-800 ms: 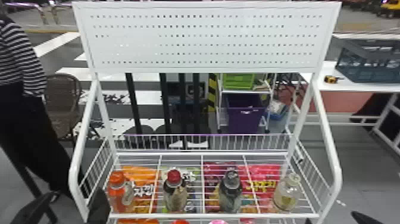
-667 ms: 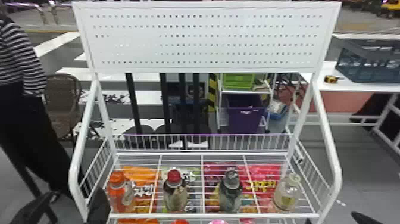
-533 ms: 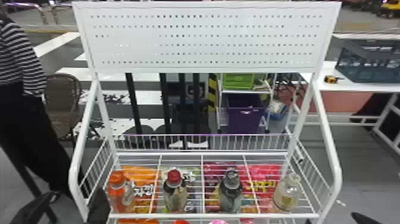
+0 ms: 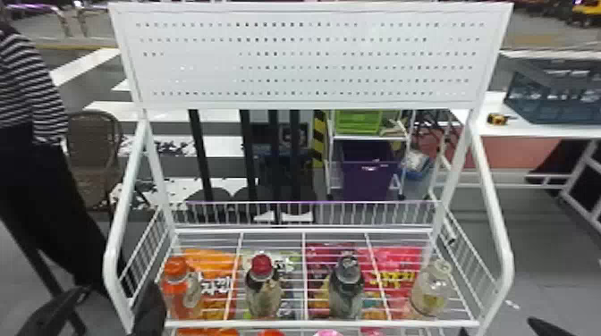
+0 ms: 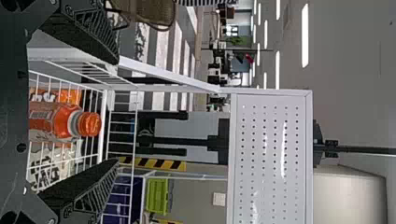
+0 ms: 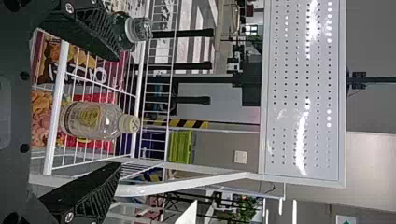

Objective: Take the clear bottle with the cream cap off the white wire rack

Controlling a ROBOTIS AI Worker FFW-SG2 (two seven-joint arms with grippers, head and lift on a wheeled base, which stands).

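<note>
The clear bottle with the cream cap (image 4: pixel 431 288) stands upright at the right end of the white wire rack's shelf (image 4: pixel 322 323). My right gripper (image 4: pixel 501 331) is low at the rack's front right corner, its fingers apart. In the right wrist view, the clear bottle (image 6: pixel 93 120) lies beyond the open right gripper (image 6: pixel 117 112), in line with the space between the fingers and untouched. Parked at the rack's front left corner, my left gripper (image 4: pixel 109 315) is open; in the left wrist view, the left gripper (image 5: pixel 116 111) faces an orange-capped bottle (image 5: pixel 65 121).
A dark-capped bottle (image 4: pixel 346 286), a red-capped bottle (image 4: pixel 263 286) and the orange-capped bottle (image 4: pixel 179 286) share the shelf. Bright snack bags (image 4: pixel 398 263) show beneath the wires. The rack's side rail (image 4: pixel 496 223) rises on the right, and a perforated panel (image 4: pixel 308 58) stands behind.
</note>
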